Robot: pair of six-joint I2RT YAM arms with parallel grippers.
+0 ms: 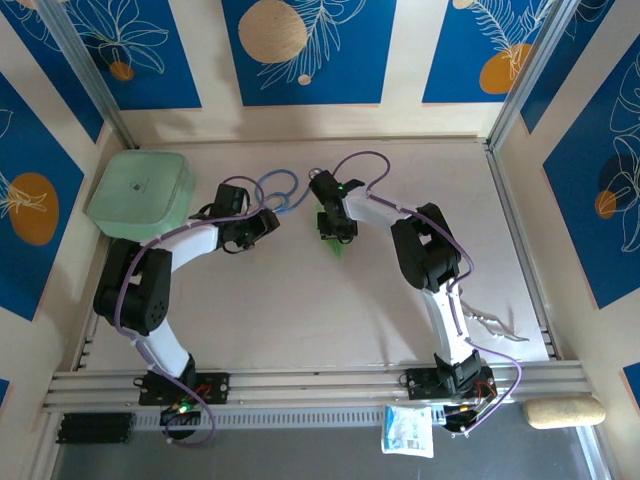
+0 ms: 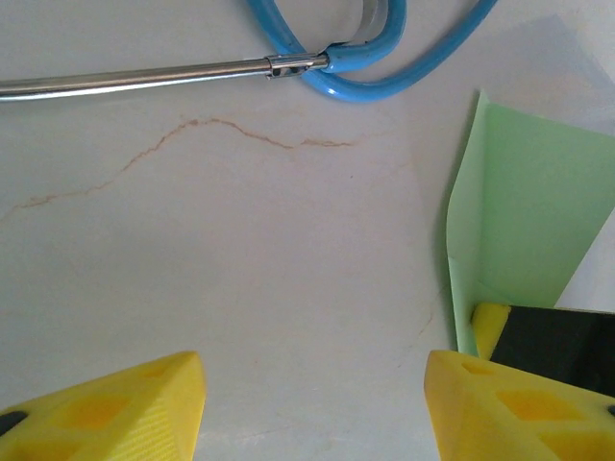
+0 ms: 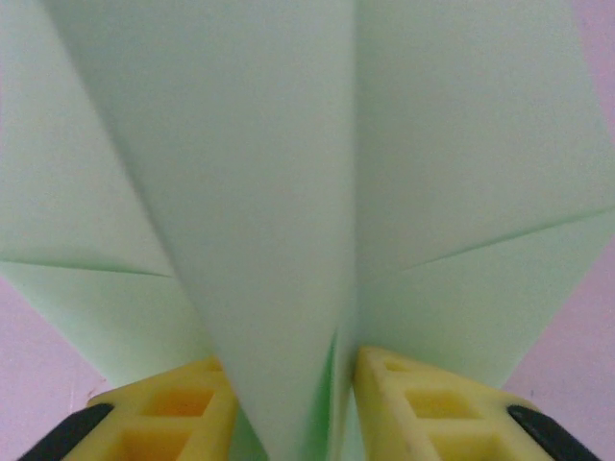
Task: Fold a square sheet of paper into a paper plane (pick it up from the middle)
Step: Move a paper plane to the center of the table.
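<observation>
The paper plane looks folded: a pointy dart with wings. My right gripper has one finger on each side of its middle fold, and I cannot tell if it pinches. My left gripper stands apart, holding nothing. I think little is left.

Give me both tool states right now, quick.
Left tool: open, nothing in it.
Right tool: folded paper sits between its fingers; clamped or loose cannot be told.
</observation>
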